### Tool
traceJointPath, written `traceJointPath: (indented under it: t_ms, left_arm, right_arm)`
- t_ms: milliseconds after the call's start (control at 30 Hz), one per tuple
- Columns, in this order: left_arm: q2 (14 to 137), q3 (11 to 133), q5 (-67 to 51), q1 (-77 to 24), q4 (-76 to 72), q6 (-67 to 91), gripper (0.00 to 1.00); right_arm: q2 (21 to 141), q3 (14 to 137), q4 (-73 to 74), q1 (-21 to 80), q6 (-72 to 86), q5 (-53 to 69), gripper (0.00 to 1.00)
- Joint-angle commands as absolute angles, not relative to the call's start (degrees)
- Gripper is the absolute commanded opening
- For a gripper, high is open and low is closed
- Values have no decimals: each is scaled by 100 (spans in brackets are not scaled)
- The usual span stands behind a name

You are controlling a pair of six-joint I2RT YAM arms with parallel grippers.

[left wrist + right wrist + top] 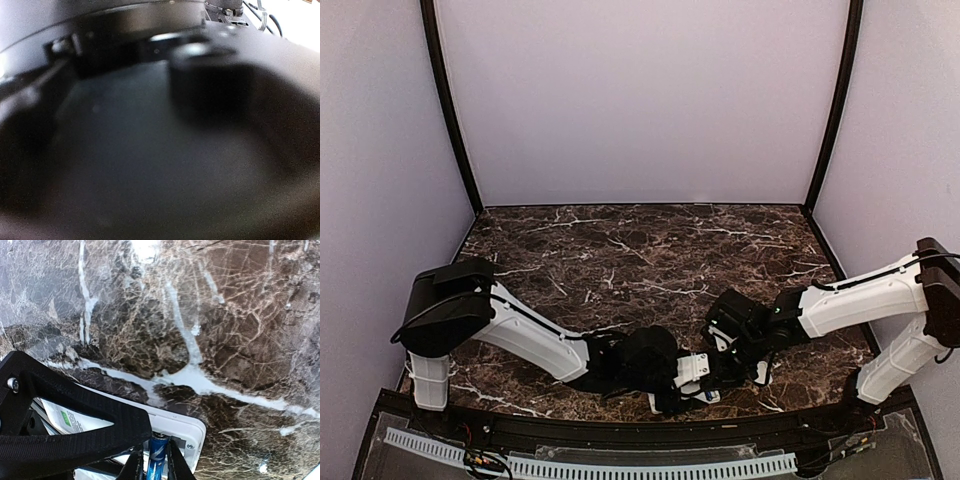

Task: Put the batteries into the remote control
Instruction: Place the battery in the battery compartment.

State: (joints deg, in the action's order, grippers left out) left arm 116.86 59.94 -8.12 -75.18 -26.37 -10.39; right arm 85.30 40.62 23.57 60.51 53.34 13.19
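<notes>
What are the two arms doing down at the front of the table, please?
The right claw is pinching a blue battery, its tip at the open battery compartment of the white remote control, which lies back up with its green label showing. The battery does not look seated yet. The left claw is right at the remote, still open and not yet gripping it, and its own camera is too blurred.

Left arm [525, 342] & right arm [860, 297]: white shells, blk joints, thin blk cables [876, 272]. Right pincer [154, 462] blk, ribbed, w/ silver screw [12, 384].
</notes>
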Motion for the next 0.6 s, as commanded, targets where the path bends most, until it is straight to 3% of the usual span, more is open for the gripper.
traceJointPath:
  t_ms: [0, 567]
  left_arm:
    - [11482, 5823, -835, -7549, -1778, -981, 76]
    - [10812, 5475, -898, -7294, -899, -723, 82]
  right_arm:
    - [8946, 3863, 2047, 6097, 5432, 493, 14]
    - [8919, 4255, 2485, 6099, 5346, 441, 16]
